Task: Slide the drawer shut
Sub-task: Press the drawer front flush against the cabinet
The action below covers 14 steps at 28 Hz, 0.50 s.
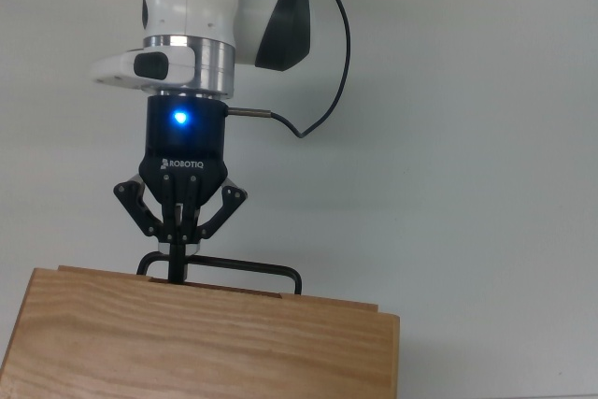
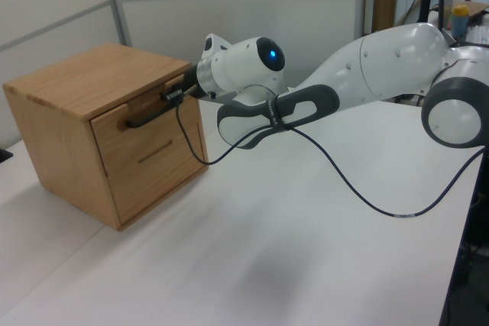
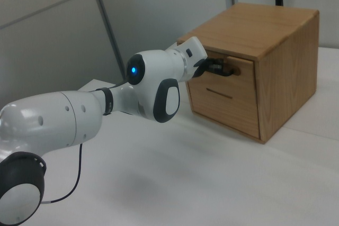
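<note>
pressing in on the drawer (image 2: 149,139) here, the gripper (image 1: 178,251) sits with its fingertips pinched together, nothing clasped between them, the tips laid on the black bar handle (image 1: 245,268) near its end on the top view's left. the drawer lies straight ahead of the gripper, in line with the arm's reach, set in the upper slot of the wooden cabinet (image 2: 72,85); in the left view its front panel looks almost flush with the cabinet face, and in the top view only a thin strip of the panel shows past the edge of the cabinet top (image 1: 201,343). the handle's long axis runs crosswise to the gripper, left to right in the top view, so the push goes square to the bar and along the drawer's slide. i'd judge the job all but done: perhaps a last little travel left, if any. the contact is off-centre on the bar, so a hard shove might skew the drawer a touch, though with so little showing that seems a small worry. the right view agrees, the fingertips tucked up at the handle (image 3: 220,70) and the panel sitting in the cabinet face, on the white table (image 2: 306,250).
</note>
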Motion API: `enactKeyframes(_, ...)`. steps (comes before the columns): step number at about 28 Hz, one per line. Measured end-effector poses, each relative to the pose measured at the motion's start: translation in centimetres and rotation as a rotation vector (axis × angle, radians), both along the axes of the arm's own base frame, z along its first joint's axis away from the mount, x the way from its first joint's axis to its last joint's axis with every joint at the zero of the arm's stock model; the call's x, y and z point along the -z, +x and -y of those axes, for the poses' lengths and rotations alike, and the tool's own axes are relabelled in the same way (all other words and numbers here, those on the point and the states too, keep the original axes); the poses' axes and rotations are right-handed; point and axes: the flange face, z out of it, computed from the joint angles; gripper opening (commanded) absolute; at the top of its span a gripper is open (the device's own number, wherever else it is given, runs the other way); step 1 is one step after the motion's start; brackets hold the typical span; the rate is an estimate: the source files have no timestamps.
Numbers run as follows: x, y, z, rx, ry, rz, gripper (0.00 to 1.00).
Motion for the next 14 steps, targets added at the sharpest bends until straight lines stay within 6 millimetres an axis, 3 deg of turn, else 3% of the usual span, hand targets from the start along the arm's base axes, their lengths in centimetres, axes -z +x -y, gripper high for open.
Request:
enactKeyframes(7,-1.8,-0.1,1.1,0.017,0.000,0.015,0.00)
enactKeyframes(14,-2.6,-0.9,1.2,0.037,-0.003,-0.187,0.00)
